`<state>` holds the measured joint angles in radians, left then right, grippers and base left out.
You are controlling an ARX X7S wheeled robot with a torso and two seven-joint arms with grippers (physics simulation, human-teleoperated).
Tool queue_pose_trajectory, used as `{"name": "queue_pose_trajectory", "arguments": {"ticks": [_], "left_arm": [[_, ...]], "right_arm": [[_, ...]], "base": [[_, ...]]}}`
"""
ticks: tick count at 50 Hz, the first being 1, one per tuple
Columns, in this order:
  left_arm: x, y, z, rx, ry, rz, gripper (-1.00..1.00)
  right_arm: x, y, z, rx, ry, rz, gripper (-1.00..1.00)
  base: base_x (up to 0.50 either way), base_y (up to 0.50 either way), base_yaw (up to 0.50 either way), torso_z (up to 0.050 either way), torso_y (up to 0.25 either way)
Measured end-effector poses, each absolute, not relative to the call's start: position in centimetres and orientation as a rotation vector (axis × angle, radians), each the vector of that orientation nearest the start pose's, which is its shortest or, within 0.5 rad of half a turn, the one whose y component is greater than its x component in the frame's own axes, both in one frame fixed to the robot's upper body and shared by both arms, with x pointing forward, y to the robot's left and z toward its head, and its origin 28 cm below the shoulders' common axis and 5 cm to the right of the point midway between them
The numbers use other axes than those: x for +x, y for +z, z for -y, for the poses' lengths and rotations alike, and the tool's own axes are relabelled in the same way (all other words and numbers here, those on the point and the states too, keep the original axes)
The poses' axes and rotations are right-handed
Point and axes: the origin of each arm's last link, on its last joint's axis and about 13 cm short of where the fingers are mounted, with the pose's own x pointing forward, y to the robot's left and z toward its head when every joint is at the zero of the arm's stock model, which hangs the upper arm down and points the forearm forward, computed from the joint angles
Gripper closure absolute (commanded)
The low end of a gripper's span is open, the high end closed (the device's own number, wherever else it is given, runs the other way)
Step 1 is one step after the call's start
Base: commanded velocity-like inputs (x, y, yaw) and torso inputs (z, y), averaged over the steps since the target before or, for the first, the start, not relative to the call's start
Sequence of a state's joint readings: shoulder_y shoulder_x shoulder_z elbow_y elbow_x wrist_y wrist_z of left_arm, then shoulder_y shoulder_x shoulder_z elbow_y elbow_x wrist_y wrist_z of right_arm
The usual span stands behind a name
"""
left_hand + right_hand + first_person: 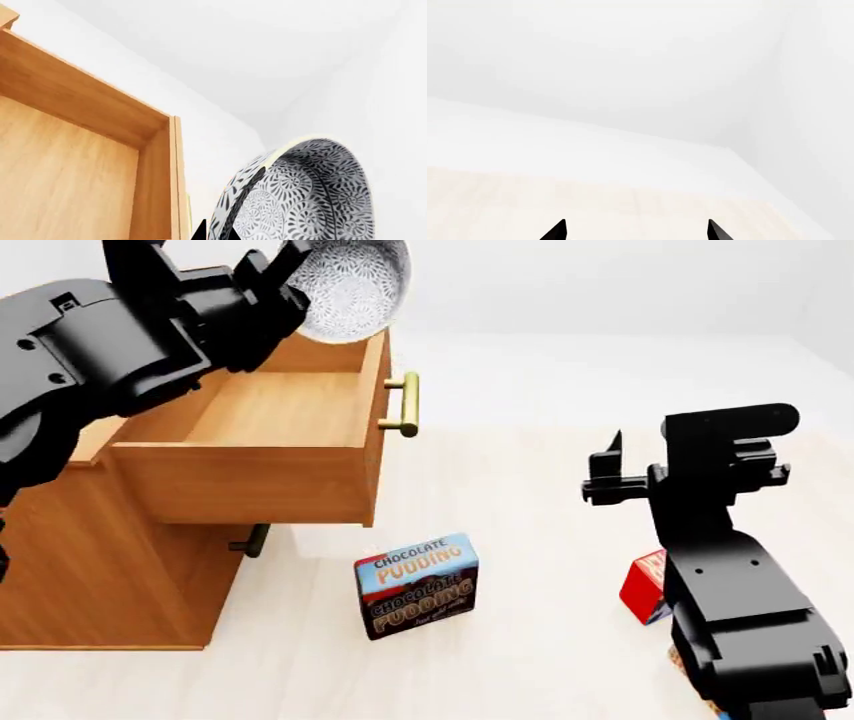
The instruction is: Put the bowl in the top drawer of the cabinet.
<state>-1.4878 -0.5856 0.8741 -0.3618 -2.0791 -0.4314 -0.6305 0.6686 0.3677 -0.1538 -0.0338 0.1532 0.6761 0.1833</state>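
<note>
My left pincer (287, 285) is clamped on the rim of the bowl (350, 285), carrying it tipped on its side in the air above the back corner of the top drawer (254, 455). The drawer stands pulled well out of the cabinet (94, 580), its brass handle (407, 403) facing the open floor and its inside bare wood. In the left wrist view the bowl (300, 195) fills the lower corner, patterned inside turned toward the camera, with the drawer's wall (157, 175) just beside it — I can't quite tell from here whether the bowl is over the drawer's opening or just past its edge.

My right pincer (607, 472) hangs well apart from the cabinet, over the pale floor; in the right wrist view its two dark fingertips (557, 231) stand wide apart with nothing between them.

On the floor a chocolate pudding box (416, 585) stands in front of the drawer, and a red box (643, 588) shows partly behind my right arm.
</note>
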Motion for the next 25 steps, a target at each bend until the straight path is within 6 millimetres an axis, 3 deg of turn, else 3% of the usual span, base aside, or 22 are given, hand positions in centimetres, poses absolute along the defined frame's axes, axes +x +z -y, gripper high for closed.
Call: {"name": "queue_pose_trajectory", "arguments": {"ticks": [25], "left_arm": [[40.0, 33.4, -23.8, -0.799, 0.044, -0.415, 1.00]], "right_arm": [[31.4, 16.7, 17.4, -0.251, -0.205, 0.022, -1.00]], "base": [[0.00, 0.00, 0.00, 0.000, 0.000]]}}
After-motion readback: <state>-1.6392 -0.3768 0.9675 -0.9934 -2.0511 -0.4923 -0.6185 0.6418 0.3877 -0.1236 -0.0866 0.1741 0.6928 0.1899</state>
